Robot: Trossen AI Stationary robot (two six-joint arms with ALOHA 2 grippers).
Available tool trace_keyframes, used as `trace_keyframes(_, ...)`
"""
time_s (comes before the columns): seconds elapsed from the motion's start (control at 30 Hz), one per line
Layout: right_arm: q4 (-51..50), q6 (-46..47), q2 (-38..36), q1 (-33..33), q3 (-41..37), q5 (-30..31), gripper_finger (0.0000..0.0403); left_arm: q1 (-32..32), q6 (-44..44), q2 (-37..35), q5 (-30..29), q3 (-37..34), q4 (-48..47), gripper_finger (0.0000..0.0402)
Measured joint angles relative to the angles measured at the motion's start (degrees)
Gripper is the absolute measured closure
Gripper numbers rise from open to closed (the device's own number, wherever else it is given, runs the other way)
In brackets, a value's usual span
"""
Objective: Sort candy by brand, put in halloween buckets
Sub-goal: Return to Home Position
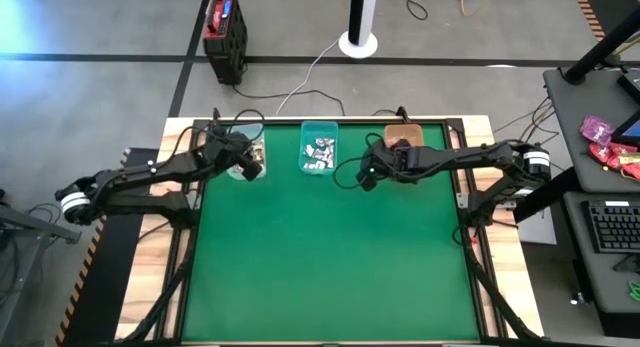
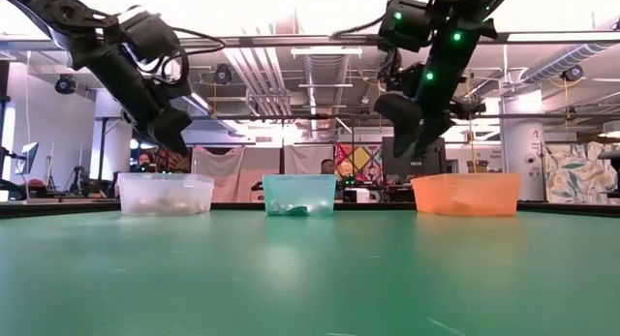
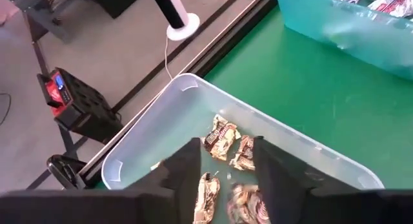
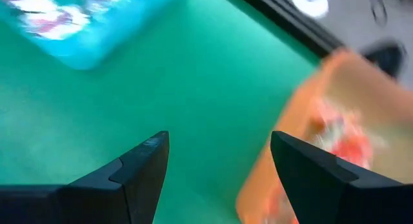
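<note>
left claw [image 3: 226,141] at 11 o'clock, fingers apart, empty, above pale bin [image 2: 165,194] holding gold-brown candy [image 3: 205,197] | teal bin [image 2: 299,193] at 12 o'clock, silvery candy [image 1: 320,152] inside | right claw [image 4: 219,135] at 1 o'clock, fingers apart, empty, raised between teal bin and orange bin [image 2: 465,194] | red candy [image 4: 348,143] in orange bin

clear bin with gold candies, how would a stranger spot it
Three bins line the far edge of the green table. The clear bin is the leftmost, under the left gripper. Unlike the teal bin and orange bin, it is colourless and holds gold-brown candies.
</note>
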Motion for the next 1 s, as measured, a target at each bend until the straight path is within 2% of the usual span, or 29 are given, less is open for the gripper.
trace_keyframes(0.07,4.21,-5.71,-0.14,1.07,-0.77,-0.09,0.0138,-0.19,0.36,-1.33,0.83,-0.53,0.02,0.0260)
trace_keyframes(0.2,16.27,-15.47,-3.14,4.25,-4.73,-3.22,0.0138,-0.86,2.27,-7.80,12.00,-3.74,2.42,0.0239)
trace_keyframes(0.33,35.16,-25.24,-10.23,7.33,-14.39,-10.66,0.0138,-0.85,3.66,-20.33,25.08,-10.45,9.32,0.0237)
trace_keyframes(0.43,47.36,-29.56,-17.05,8.56,-23.46,-10.93,0.0138,-0.85,2.91,-31.28,33.20,-15.01,13.14,0.0237)
trace_keyframes(0.5,53.43,-30.20,-21.94,8.77,-29.23,-11.15,0.0138,-0.89,2.14,-38.80,35.53,-17.25,13.26,0.0239)
trace_keyframes(0.67,56.30,-28.29,-36.15,9.25,-40.13,-14.09,0.0140,-1.00,0.07,-55.95,40.41,-20.07,12.29,0.0246)
trace_keyframes(0.77,56.11,-27.87,-44.70,10.68,-45.25,-15.02,0.0147,-1.28,-1.87,-56.43,44.12,-20.58,15.72,0.0247)
trace_keyframes(0.87,56.49,-28.48,-52.68,12.68,-49.38,-16.11,0.0156,-1.55,-1.76,-55.10,45.96,-21.57,18.51,0.0247)
trace_keyframes(1.0,55.79,-29.79,-63.39,15.86,-54.43,-16.86,0.0168,-1.77,-1.64,-56.87,47.15,-24.22,19.78,0.0247)
